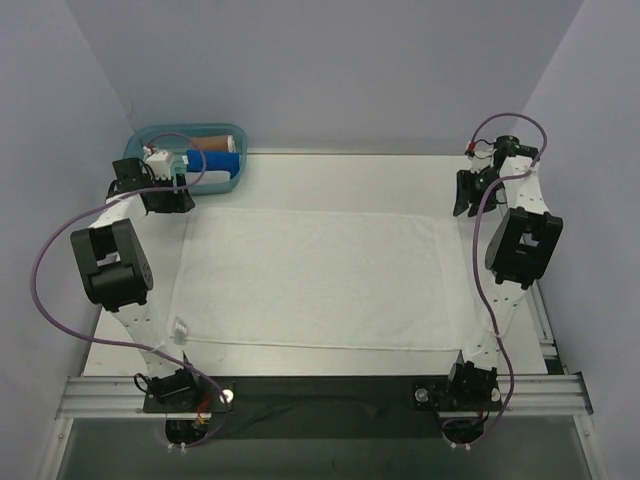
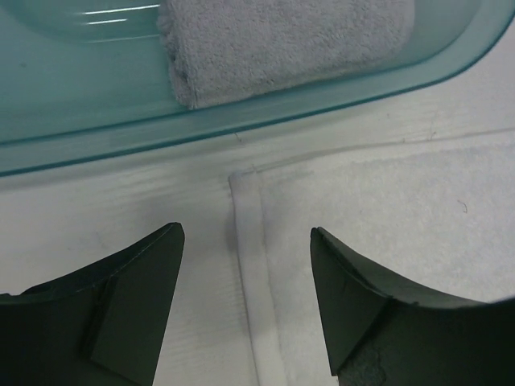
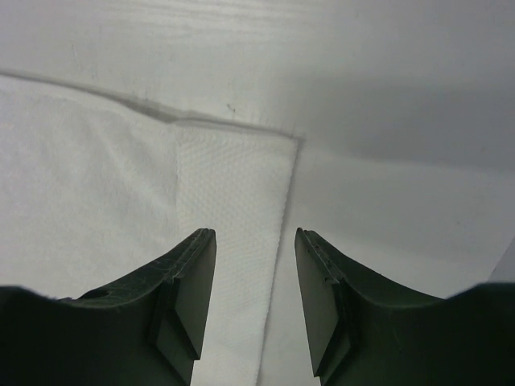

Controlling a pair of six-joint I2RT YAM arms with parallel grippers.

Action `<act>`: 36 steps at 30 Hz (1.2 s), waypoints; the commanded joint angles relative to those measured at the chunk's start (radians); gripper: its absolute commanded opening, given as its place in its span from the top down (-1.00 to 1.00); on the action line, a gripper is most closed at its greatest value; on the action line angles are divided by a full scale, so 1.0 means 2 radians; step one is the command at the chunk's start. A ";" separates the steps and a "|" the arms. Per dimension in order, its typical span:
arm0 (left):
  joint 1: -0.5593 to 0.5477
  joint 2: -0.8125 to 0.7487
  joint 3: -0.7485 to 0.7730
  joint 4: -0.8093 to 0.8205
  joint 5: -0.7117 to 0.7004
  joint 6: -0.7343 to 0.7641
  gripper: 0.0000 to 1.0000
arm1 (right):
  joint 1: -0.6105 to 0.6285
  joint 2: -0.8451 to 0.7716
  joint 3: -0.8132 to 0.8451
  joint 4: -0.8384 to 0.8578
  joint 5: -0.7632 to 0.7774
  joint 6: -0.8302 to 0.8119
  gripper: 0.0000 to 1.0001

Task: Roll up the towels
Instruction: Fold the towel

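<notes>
A white terry towel lies spread flat in the middle of the table. My left gripper is open and empty over its far left corner; in the left wrist view the hemmed corner lies between the two fingers, with the gripper straddling the hem. My right gripper is open and empty over the far right corner; in the right wrist view the corner band lies between and ahead of the fingers of the gripper. I cannot tell whether either gripper touches the cloth.
A teal plastic bin stands at the far left, holding rolled towels: a white, a blue and a brown one. Its rim and a rolled grey-white towel show just beyond my left fingers. Purple-grey walls enclose the table.
</notes>
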 commanded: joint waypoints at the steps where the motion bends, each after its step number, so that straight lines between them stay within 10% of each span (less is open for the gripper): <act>1: 0.002 0.028 0.037 0.052 0.013 -0.038 -0.49 | 0.002 0.034 0.057 -0.009 -0.009 0.035 0.12; 25: -0.018 0.077 0.083 -0.009 -0.017 -0.023 -0.46 | 0.023 0.056 0.033 0.019 0.051 0.046 0.04; 36: -0.024 -0.014 0.026 -0.140 0.035 0.116 -0.08 | 0.036 -0.048 -0.092 -0.008 0.013 -0.017 0.54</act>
